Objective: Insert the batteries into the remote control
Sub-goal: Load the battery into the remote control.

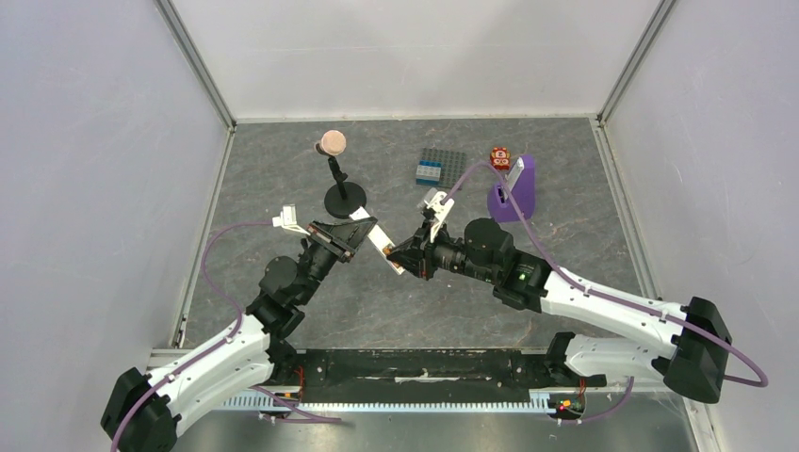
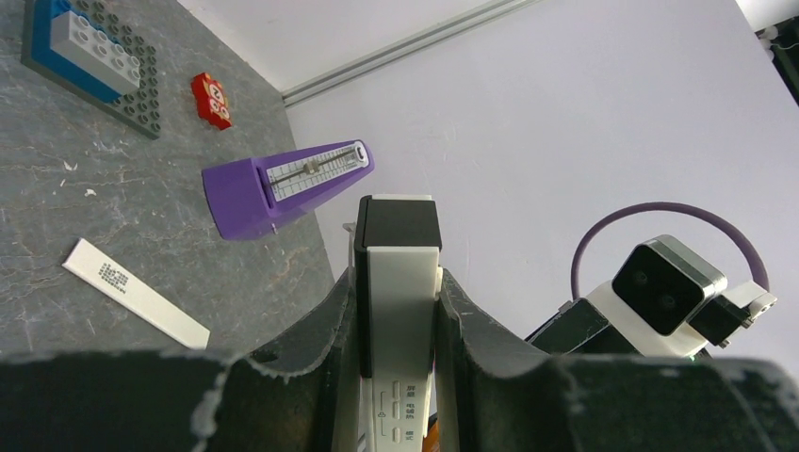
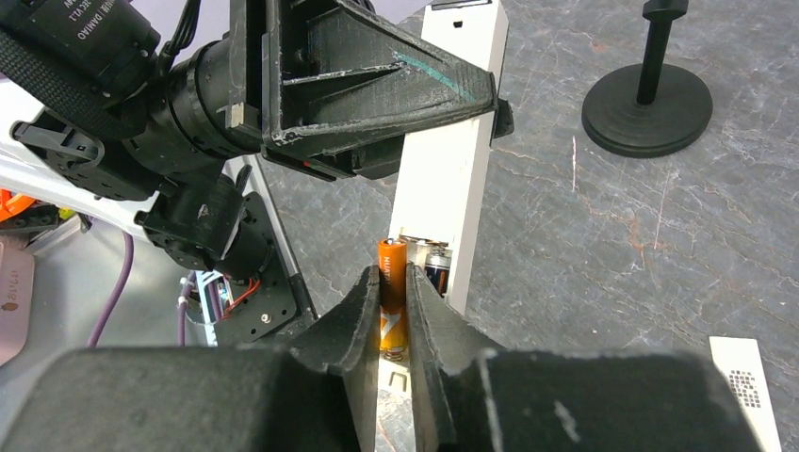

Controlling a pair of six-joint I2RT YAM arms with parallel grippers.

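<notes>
The left jaws clamp the remote control (image 3: 459, 141) above the desk (image 3: 612, 245), and the right jaws pinch the orange battery (image 3: 392, 282) lengthwise along it, just beside the dark battery (image 3: 438, 271) in its recess.

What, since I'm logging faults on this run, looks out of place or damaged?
Nothing looks spilled or broken. One stray item: a flat white strip with a printed patch lies loose on the table, apart from the remote control clamped in the left hand. It may be the battery cover; I cannot confirm.
</notes>
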